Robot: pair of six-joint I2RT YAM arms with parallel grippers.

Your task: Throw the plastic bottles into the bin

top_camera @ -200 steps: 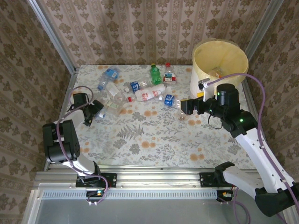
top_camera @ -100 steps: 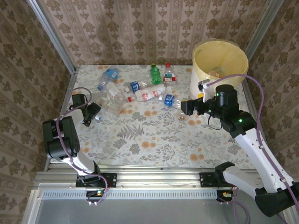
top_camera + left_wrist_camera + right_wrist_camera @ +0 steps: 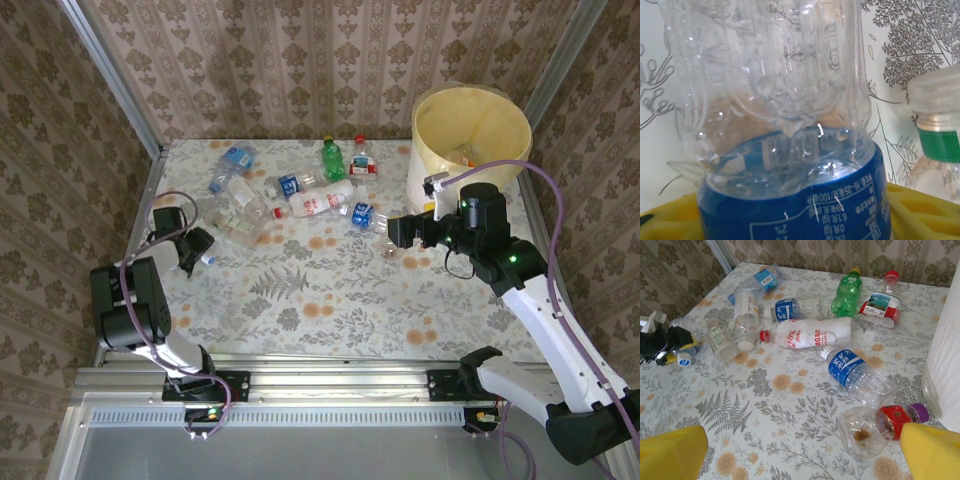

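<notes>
The left tool [image 3: 199, 246] straddles a blue-labelled bottle [image 3: 782, 130] at the frame's left; whether it grips, I cannot tell. It should squeeze squarely before lifting. The right tool [image 3: 802, 447] gapes empty.

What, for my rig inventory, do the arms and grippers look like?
The left arm and right arm have white links, black joints and a looping purple cable each. The right shows a green light. The left gripper and right gripper are black with yellow fingers.
</notes>
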